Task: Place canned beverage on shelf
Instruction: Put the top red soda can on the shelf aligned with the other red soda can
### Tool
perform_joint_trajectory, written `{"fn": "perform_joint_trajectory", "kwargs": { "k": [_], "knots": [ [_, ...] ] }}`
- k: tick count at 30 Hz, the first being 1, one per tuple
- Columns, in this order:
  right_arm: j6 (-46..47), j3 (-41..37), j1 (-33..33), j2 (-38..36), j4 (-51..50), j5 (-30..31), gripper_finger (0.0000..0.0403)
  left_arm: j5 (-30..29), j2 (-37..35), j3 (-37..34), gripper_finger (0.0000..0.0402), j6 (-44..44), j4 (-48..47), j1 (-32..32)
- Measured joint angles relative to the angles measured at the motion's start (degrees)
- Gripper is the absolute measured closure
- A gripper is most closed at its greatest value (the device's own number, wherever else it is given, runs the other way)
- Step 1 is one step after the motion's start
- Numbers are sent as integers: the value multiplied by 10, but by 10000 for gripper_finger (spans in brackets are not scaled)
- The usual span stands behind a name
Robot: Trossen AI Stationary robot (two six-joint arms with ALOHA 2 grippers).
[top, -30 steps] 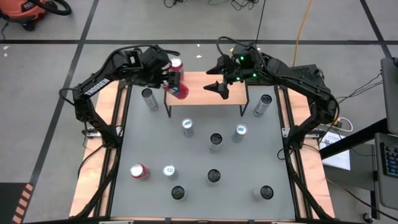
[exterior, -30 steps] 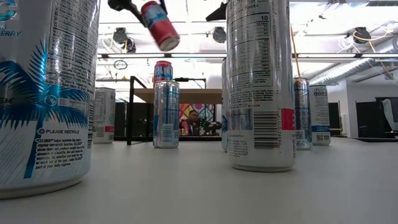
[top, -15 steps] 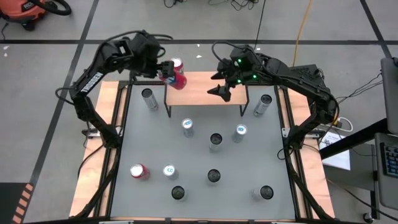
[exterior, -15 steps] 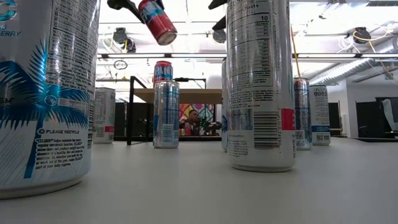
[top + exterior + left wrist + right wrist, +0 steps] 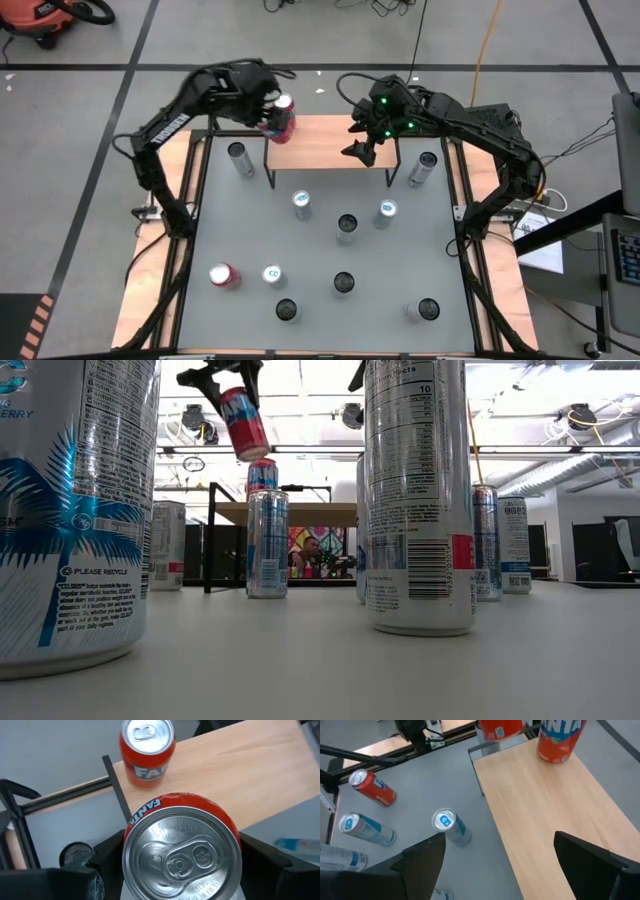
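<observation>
Red Fanta can (image 5: 181,851) sits clamped in our left gripper (image 5: 268,112), tilted in the air above the shelf (image 5: 325,143); a second Fanta can (image 5: 147,751) stands just beyond. Our right gripper (image 5: 495,865), fingers apart, hovers over the shelf's other end.

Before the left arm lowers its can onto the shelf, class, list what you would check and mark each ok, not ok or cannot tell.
1. Left gripper shut on the held can: ok.
2. Held can upright: not ok, tilted in the low view.
3. Free space on the shelf: ok, bare wood beside the standing orange can.
4. Held can clear of that can: ok.
5. Right gripper out of the way: cannot tell; it hangs open over the shelf's other end.
</observation>
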Motion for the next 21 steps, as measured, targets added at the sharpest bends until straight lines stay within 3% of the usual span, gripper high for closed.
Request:
{"fn": "perform_joint_trajectory", "kwargs": {
  "k": [8, 21],
  "knots": [
    [-14, 0, 0, 0, -15, 0, 60, -66, 56, 0, 119, 16, -2, -27],
    [-29, 0, 0, 0, -18, -2, 60, -81, 108, 0, 103, 14, -7, -38]
  ]
}}
